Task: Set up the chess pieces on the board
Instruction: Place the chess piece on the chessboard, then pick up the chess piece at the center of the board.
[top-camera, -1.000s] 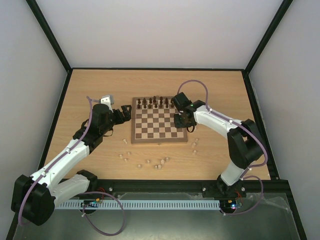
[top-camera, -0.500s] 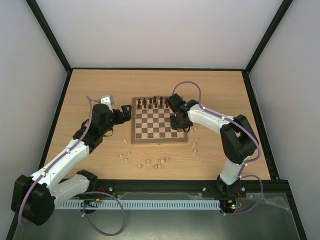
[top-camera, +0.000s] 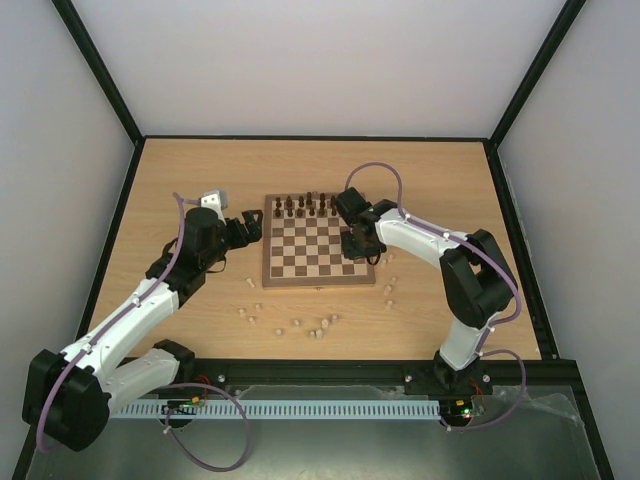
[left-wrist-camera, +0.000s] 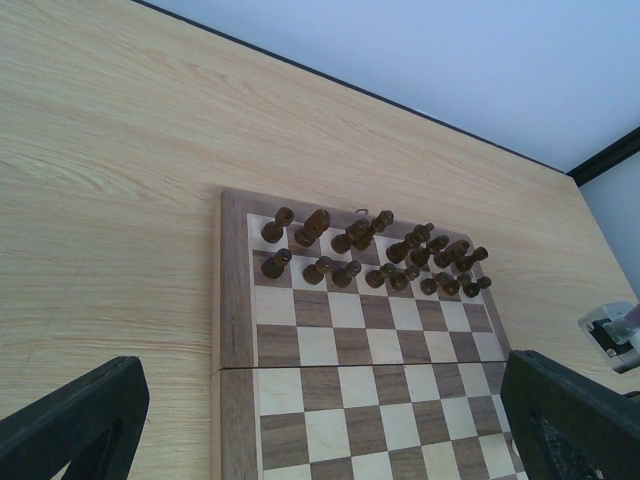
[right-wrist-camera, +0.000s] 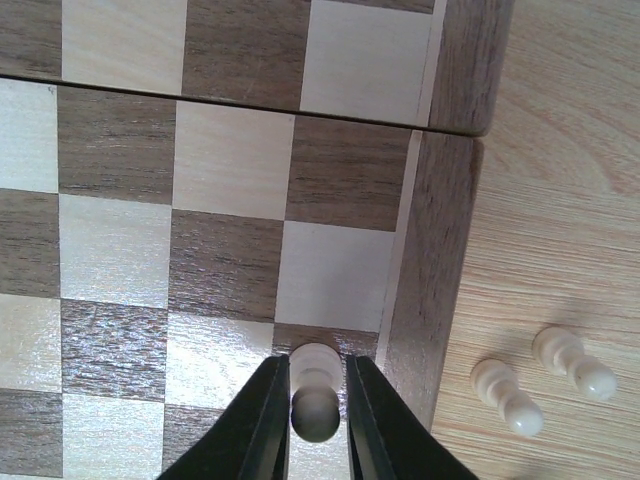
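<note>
Compared with a second earlier, the right gripper (top-camera: 357, 243) is seen shifted slightly inward over the right edge of the board (top-camera: 300, 256), and its elbow is drawn in closer to the board. The left arm is seen in the same pose as before.

In the right wrist view, a pale pawn (right-wrist-camera: 316, 395) is clasped between the narrowly set fingers (right-wrist-camera: 268, 420). Its base is placed at a square in the column just beside the board's brown border. Whether it is fully seated on the square cannot be told.

The left gripper (top-camera: 252, 228) is held wide apart and holds nothing. It is poised by the board's left edge.

The dark pieces (left-wrist-camera: 375, 250) are ranged in two rows along the far side of the board. Two pale pawns (right-wrist-camera: 508, 395) are seen standing on the table (top-camera: 200, 180) just off the right border. More pale pieces (top-camera: 300, 325) are scattered on the table near the front edge of the board.
</note>
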